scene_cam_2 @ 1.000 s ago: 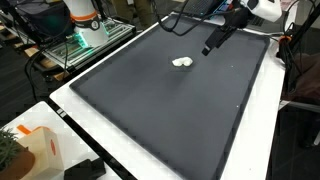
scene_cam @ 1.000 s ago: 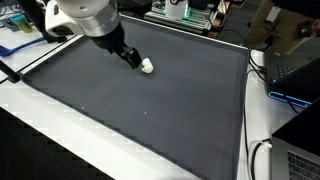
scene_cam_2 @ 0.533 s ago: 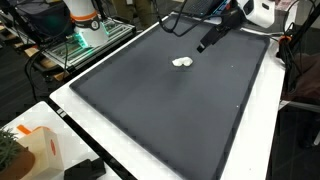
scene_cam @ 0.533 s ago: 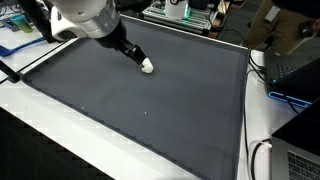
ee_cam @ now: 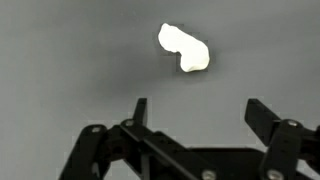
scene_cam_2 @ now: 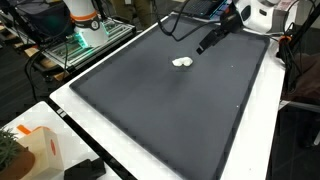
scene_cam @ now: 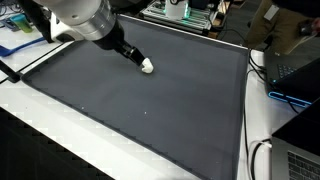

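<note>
While the gripper (ee_cam: 197,108) hangs over the dark grey mat (scene_cam: 150,115), its two black fingers (ee_cam: 140,110) stand spread wide with nothing between them, so the tool is open and empty. The wrist view shows a small white lump (ee_cam: 184,48) lying on the mat beyond the fingertips, slightly toward one side of the gap and clear of both fingers. It has a rounded, irregular shape; what it is made of cannot be told.

In an exterior view the gripper (scene_cam: 137,60) points down at a slant, and the white lump (scene_cam: 148,66) appears just beside its tip, in the far part of the mat. In an exterior view from another place the gripper (scene_cam_2: 204,46) sits near the lump (scene_cam_2: 182,62) but apart from it, with a strip of bare mat between them.

The mat covers most of a white table (scene_cam: 60,135). An orange and white carton (scene_cam_2: 32,147) stands at a table corner, well apart from the lump.
</note>
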### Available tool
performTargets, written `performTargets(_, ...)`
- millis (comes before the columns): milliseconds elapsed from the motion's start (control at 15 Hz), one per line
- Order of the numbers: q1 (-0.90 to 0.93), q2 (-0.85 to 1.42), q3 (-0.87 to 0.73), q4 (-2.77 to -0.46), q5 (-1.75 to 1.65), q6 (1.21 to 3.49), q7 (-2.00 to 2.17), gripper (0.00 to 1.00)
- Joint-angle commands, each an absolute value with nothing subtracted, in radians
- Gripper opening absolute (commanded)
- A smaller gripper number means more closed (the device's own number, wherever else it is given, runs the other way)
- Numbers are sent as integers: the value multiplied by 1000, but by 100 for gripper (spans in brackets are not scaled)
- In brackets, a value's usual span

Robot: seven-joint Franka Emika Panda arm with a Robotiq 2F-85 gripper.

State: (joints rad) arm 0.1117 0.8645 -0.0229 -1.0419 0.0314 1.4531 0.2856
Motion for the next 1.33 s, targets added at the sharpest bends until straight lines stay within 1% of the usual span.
performTargets(0, 97, 892, -24, -1010, 45, 1411, 317, 100)
performTargets(667, -35, 977, -13, -978, 192, 1288, 316, 100)
performTargets(933, -63, 992, -16, -977, 263, 1296, 365, 100)
performTargets(1267, -47, 987, -22, -977, 290, 1328, 419, 100)
